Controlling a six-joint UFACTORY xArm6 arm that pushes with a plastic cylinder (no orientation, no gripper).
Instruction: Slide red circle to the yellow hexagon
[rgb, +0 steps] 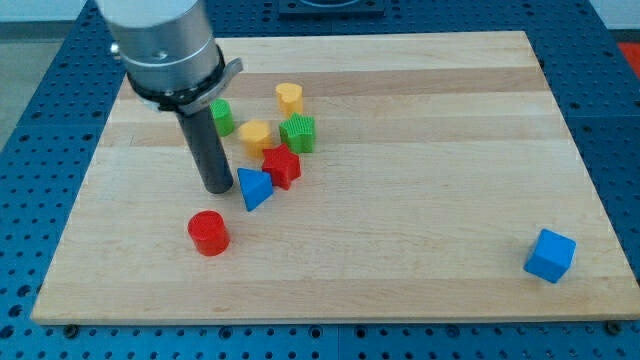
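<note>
The red circle (209, 232) lies on the wooden board (400, 220) at the lower left. The yellow hexagon (255, 134) sits up and to the right of it, in a cluster. My tip (217, 188) rests on the board just above the red circle and just left of a blue triangle (254, 188). The tip is apart from the red circle by a small gap. The yellow hexagon is above and right of the tip.
A red star-like block (282, 166) sits right of the blue triangle. A green block (298, 132), a yellow heart-like block (290, 97) and a second green block (222, 116) surround the hexagon. A blue cube (550, 255) lies at the lower right.
</note>
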